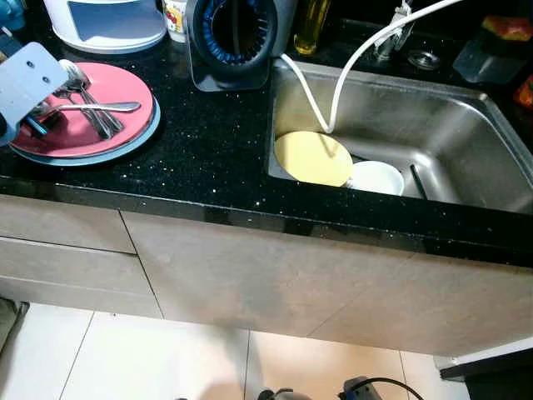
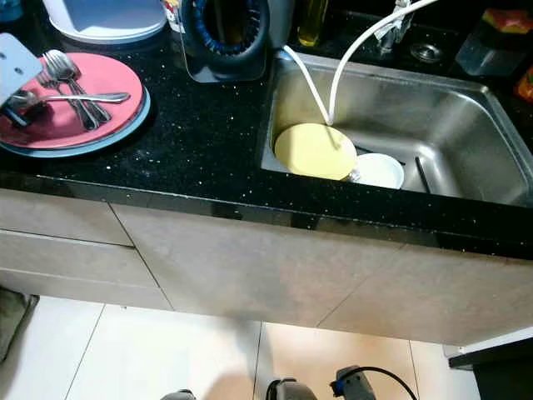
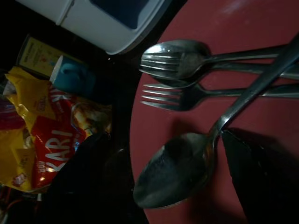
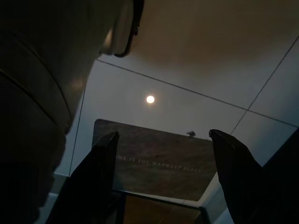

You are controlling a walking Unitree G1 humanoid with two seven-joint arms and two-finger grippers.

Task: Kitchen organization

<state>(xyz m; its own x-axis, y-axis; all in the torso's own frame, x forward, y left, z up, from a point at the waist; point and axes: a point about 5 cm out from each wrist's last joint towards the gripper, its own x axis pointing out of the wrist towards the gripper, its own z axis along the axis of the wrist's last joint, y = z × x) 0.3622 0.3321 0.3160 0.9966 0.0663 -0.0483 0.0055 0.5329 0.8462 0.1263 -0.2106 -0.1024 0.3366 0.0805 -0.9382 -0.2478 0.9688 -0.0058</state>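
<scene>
My left gripper hangs over the pink plate at about ten o'clock on the black counter. Its two dark fingers are spread, one on each side of the bowl of a big spoon, and I cannot tell whether they touch it. The spoon lies across the plate, its handle crossing the handles of the two forks and a smaller spoon beside them. The pink plate sits on a pale blue plate whose rim shows around it. Just past the plate's edge are a white appliance at eleven o'clock and some yellow and red snack packets.

At twelve o'clock stands a dark juicer. The steel sink lies at about two o'clock, with a yellow plate leaning at its near left corner and a white bowl just beside it. Two white hoses drop into the sink behind the yellow plate.

My right gripper hangs idle, fingers apart with nothing between them, pointing at pale floor tiles and a brown doormat.
</scene>
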